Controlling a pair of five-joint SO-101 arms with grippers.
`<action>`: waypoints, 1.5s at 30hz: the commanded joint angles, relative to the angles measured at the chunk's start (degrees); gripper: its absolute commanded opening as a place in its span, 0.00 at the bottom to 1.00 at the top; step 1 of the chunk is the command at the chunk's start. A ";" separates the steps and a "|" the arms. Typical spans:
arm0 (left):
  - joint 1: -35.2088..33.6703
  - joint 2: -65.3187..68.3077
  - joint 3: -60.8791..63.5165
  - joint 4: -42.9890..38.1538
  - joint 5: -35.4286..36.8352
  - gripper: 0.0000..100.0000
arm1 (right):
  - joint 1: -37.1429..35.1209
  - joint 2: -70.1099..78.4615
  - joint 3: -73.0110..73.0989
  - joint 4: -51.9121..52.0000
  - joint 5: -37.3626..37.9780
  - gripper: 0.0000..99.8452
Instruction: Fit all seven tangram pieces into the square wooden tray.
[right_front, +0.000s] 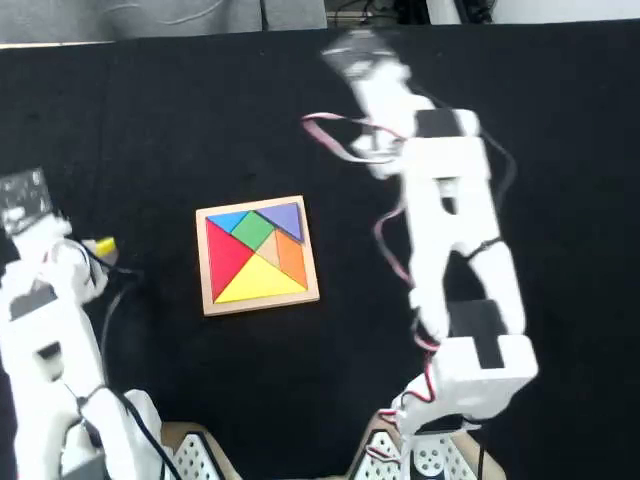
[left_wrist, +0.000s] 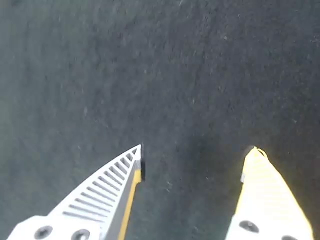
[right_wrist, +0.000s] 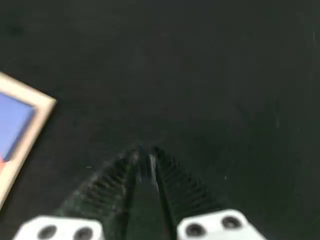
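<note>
The wooden tray (right_front: 262, 303) is lying on the black cloth (right_front: 150, 130) between the two arms, and the coloured pieces are sitting inside it as a filled square, with the red triangle (right_front: 225, 255) and the yellow triangle (right_front: 262, 282) touching along one edge and the blue piece (right_front: 228, 220) in a far corner. The left gripper (left_wrist: 197, 160) is hanging over bare cloth beside the tray with its fingers spread apart, gripping nothing. The right gripper (right_wrist: 146, 150) is hovering near a tray corner with its fingers pressed together, empty.
</note>
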 joint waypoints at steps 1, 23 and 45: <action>-1.36 14.24 -21.67 7.91 -2.20 0.32 | 1.23 0.48 1.98 -1.32 1.67 0.01; -5.14 62.15 -51.21 12.57 -22.68 0.32 | 26.64 30.11 -11.91 4.92 34.29 0.01; -3.74 38.07 -44.44 22.07 -8.00 0.23 | 17.49 -15.87 18.95 1.14 18.73 0.01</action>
